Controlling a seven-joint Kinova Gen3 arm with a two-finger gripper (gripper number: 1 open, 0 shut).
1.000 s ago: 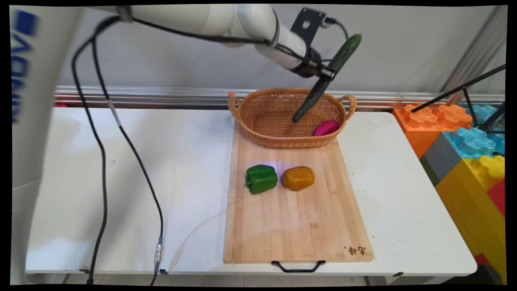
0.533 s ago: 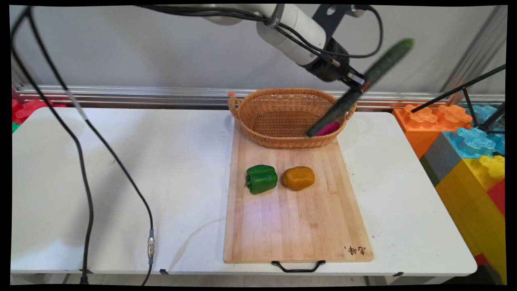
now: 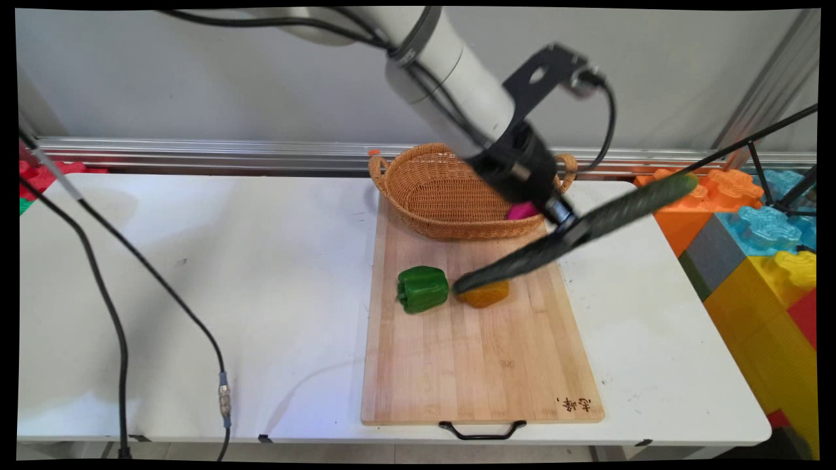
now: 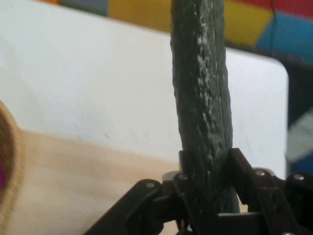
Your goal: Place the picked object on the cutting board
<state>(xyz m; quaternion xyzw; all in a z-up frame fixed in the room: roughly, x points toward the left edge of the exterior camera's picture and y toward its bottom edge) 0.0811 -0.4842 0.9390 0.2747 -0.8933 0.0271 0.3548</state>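
Note:
My gripper (image 3: 567, 225) is shut on a long dark green cucumber (image 3: 575, 234), held in the air near its middle. The cucumber slants from lower left, over the orange-brown vegetable (image 3: 486, 297) on the wooden cutting board (image 3: 480, 365), to upper right past the table's right side. In the hand view the cucumber (image 4: 201, 93) runs straight up between the fingers (image 4: 242, 171), above white table and board. A green bell pepper (image 3: 422, 288) lies on the board to the left. The wicker basket (image 3: 431, 196) behind holds a magenta object (image 3: 520, 210), partly hidden by the hand.
Big coloured toy blocks (image 3: 757, 241) stand off the table's right end, with black tripod legs (image 3: 751, 147) over them. Black cables (image 3: 117, 307) hang over the table's left part. A metal rail (image 3: 196, 151) runs along the wall behind the table.
The arm has come up and toward the near side, carrying the cucumber from above the basket to over the board's right part. The cucumber has tilted flatter.

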